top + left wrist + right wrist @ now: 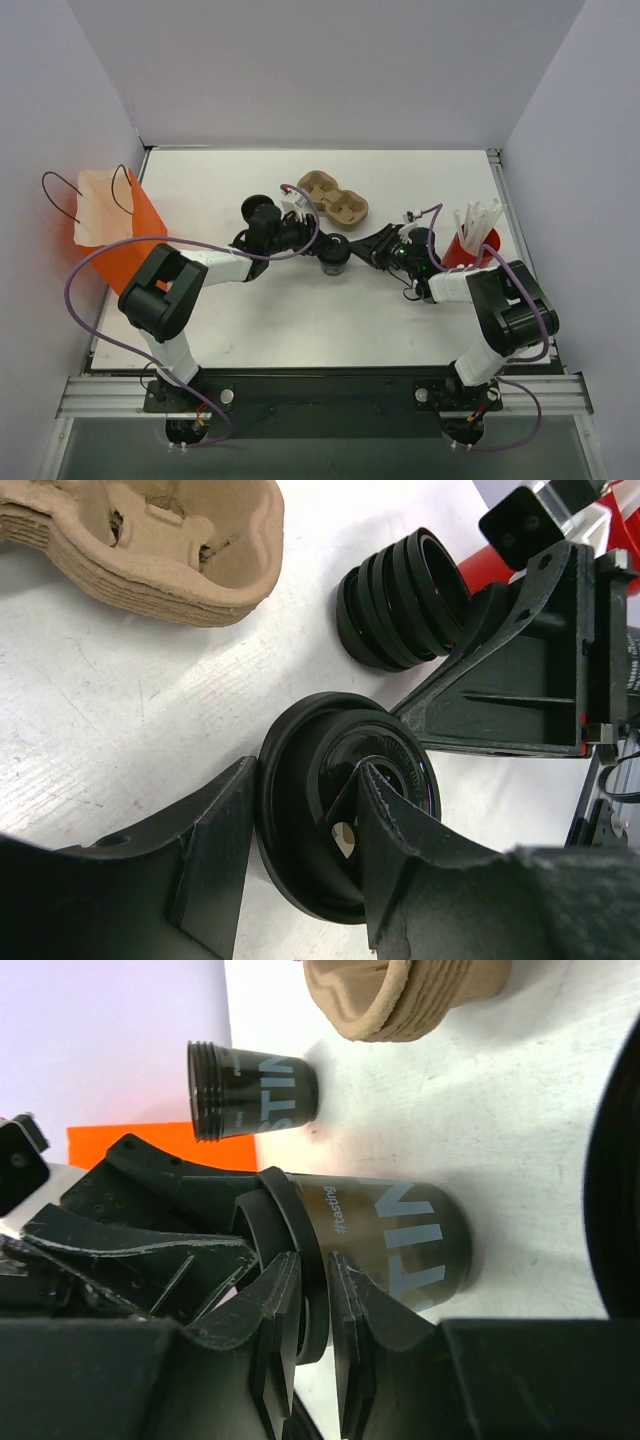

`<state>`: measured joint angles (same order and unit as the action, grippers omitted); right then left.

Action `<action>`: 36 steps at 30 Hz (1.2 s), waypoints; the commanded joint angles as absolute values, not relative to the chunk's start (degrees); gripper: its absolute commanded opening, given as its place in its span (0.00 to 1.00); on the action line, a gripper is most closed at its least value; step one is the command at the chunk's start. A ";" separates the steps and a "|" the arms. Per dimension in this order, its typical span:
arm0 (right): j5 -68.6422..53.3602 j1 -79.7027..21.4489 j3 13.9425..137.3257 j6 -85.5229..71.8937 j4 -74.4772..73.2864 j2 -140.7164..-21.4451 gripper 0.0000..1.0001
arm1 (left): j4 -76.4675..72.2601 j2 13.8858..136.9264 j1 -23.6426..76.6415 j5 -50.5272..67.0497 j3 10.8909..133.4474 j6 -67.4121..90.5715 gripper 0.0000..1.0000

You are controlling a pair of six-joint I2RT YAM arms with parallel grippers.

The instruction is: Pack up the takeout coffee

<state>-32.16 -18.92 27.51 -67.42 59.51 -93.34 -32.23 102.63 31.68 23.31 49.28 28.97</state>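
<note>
Our left gripper [305,805] clasps the takeout coffee [335,742] between its fingers, likely bracing it while our right gripper [313,1268], jaws narrow, pinches the lid [283,1210].

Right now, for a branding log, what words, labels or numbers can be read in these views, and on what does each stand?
"#tasting": small pale print on the takeout coffee, right wrist view.
"TIN": large letters on the same cup, rest hidden.
"STIN": large letters on the second black cup, word incomplete.
Raised lettering on the lid, left wrist view: too small to read.
</note>
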 commanded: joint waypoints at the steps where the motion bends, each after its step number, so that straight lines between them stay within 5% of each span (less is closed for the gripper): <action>1: -35.26 -23.73 26.10 -60.13 39.83 -89.57 0.20 | -6.33 110.39 30.76 19.33 46.49 19.87 0.46; 16: -35.68 -23.73 25.93 -60.73 39.20 -83.59 0.21 | -3.43 105.12 30.67 27.33 52.90 22.24 0.51; 36: -33.05 -23.55 30.14 -53.00 23.58 -76.73 0.27 | 6.41 102.30 29.71 30.58 63.98 22.15 0.71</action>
<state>-34.06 -23.33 27.92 -58.06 33.39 -80.09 -1.56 101.78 30.28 32.12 62.30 25.12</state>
